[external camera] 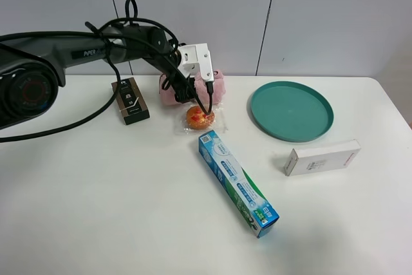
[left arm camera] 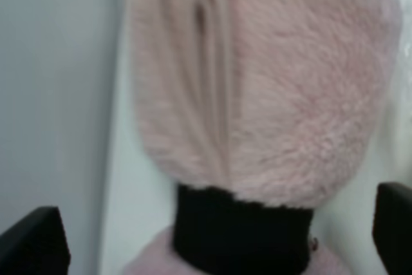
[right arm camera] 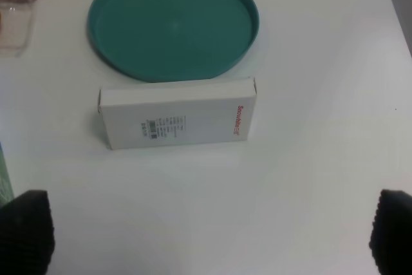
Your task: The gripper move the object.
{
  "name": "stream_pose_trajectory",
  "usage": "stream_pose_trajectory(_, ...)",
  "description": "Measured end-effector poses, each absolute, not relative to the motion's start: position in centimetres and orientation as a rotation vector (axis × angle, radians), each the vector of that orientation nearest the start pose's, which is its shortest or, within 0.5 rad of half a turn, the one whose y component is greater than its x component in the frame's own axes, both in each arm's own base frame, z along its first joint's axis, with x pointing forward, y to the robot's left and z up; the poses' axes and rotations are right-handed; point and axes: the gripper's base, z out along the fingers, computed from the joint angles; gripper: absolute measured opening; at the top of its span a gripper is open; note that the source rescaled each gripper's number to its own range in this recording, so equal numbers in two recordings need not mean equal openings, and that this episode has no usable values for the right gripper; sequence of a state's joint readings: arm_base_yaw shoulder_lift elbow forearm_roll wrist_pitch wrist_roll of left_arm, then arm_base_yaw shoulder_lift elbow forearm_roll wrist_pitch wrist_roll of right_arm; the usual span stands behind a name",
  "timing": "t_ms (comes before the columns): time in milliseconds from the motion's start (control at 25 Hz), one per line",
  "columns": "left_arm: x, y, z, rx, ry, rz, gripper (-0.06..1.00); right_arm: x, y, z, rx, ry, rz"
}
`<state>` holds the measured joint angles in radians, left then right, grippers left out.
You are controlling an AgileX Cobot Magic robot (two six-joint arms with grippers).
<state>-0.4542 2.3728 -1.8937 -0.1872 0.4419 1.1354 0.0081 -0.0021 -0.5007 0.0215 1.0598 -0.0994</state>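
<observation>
The left pincer (external camera: 187,90) half hides the towel (external camera: 219,86).

Left fingers (left arm camera: 31,244) are spread wide, and the pink towel (left arm camera: 257,94) fills nearly the whole gap between them, with its black band (left arm camera: 241,236) dead centre. The wall (external camera: 193,4) is close behind the towel, so it's tight on that side. The wrapped pastry (external camera: 200,117) sits just beside the towel, crowding it too. Right fingers (right arm camera: 27,231) are apart with only bare table (right arm camera: 309,178) between them. Straight ahead the white box (right arm camera: 177,113) blocks the way, with the teal plate (right arm camera: 174,20) beyond it.
</observation>
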Motion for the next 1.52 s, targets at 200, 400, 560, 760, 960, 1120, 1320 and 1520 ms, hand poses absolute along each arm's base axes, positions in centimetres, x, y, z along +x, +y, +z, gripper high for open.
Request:
stream_pose_trajectory(200, 45.6, -24.8, 20.3, 1.554, 1.804, 0.086, 0.91, -0.5, 0.2, 27.8, -0.111, 2.038, -0.031)
stream_pose_trajectory(400, 42.7, -25.3, 25.4, 1.483, 1.893, -0.023, 0.91, -0.5, 0.2, 27.8, -0.111, 2.038, -0.031)
stream_pose_trajectory(560, 40.1, -25.5, 28.5, 1.401, 2.024, -0.129, 0.91, -0.5, 0.2, 27.8, -0.111, 2.038, -0.031)
stream_pose_trajectory(760, 37.4, -24.9, 31.8, 1.221, 2.218, -0.254, 0.91, -0.5, 0.2, 27.8, -0.111, 2.038, -0.031)
stream_pose_trajectory(960, 36.2, -23.4, 34.4, 0.998, 2.328, -0.305, 0.91, -0.5, 0.2, 27.8, -0.111, 2.038, -0.031)
stream_pose_trajectory(1120, 37.2, -19.7, 36.2, 0.838, 2.342, -0.215, 0.91, -0.5, 0.2, 27.8, -0.111, 2.038, -0.031)
stream_pose_trajectory(1320, 38.6, -12.8, 38.5, 0.633, 2.343, -0.1, 0.91, -0.5, 0.2, 27.8, -0.111, 2.038, -0.031)
stream_pose_trajectory(1520, 38.5, -5.6, 40.5, 0.426, 2.36, -0.005, 0.91, -0.5, 0.2, 27.8, -0.111, 2.038, -0.031)
